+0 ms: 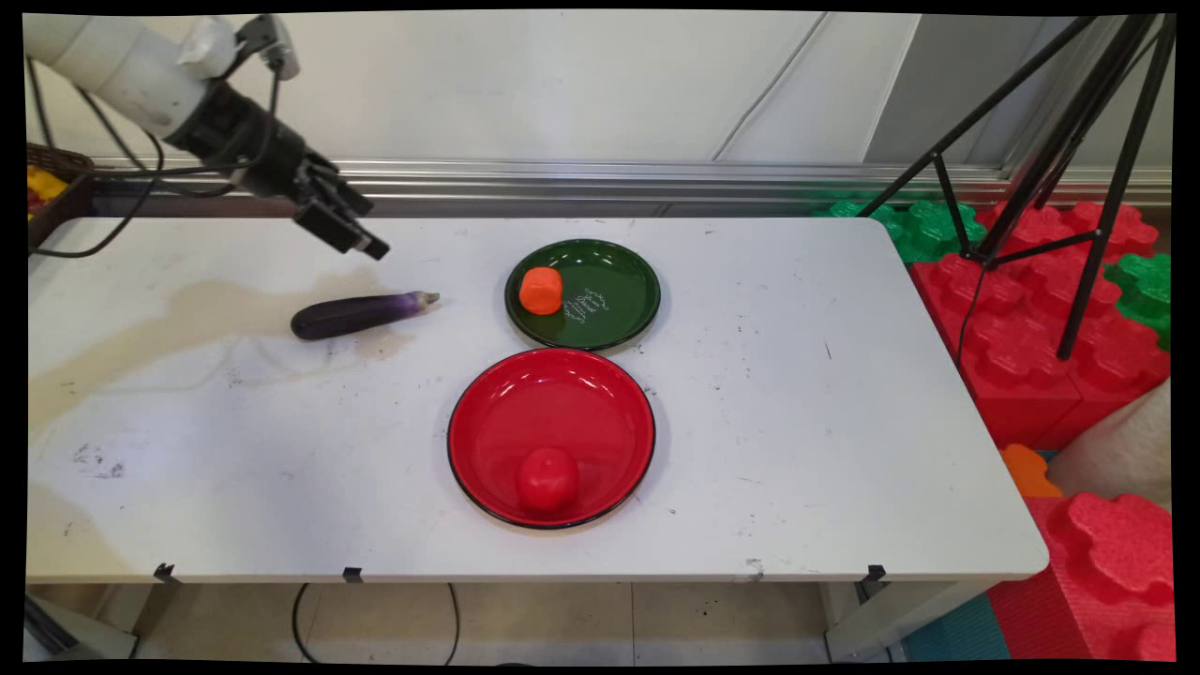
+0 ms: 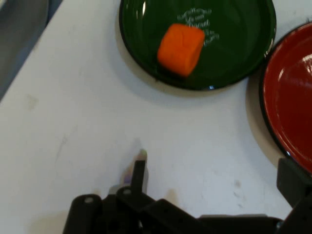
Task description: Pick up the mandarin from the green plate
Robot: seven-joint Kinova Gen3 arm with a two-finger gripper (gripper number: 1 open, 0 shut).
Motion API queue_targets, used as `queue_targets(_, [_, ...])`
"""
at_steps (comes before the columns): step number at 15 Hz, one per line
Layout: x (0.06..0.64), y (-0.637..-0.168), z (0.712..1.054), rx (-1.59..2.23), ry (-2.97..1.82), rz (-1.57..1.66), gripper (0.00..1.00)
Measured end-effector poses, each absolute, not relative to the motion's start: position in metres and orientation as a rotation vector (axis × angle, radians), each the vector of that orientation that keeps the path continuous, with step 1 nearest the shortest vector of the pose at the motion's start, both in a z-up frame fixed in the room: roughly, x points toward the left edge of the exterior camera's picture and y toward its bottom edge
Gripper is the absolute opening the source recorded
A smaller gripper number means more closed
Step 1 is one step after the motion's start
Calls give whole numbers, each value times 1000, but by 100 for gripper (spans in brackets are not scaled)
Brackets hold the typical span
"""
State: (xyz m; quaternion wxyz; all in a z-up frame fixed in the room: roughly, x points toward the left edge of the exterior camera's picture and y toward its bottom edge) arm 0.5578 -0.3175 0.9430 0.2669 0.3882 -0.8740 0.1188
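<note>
My gripper [image 1: 345,231] hangs open above the table's back left, tilted down toward the right, with nothing between its fingers. Just below and in front of it a purple eggplant [image 1: 356,314] lies on the table, stem end pointing right. In the hand view only the eggplant's stem tip [image 2: 142,155] shows above the black linkage, and my gripper [image 2: 214,183] stands open over bare table. Right of the eggplant sits a green plate [image 1: 623,295] with an orange block [image 1: 541,290] on its left side; both plate [image 2: 234,58] and block [image 2: 181,48] fill the hand view's top.
A red plate [image 1: 562,403] holding a red tomato [image 1: 547,478] sits nearer the front edge; the plate's rim [image 2: 287,92] shows at the hand view's right. A black tripod [image 1: 1078,187] and red and green foam blocks [image 1: 1022,356] stand off the table's right end.
</note>
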Motion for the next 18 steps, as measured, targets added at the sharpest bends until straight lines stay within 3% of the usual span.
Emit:
queue_targets(7, [521,-371,920,954,-2382,351,100])
queue_targets(18, [469,-428,855,904,-2424,296,100])
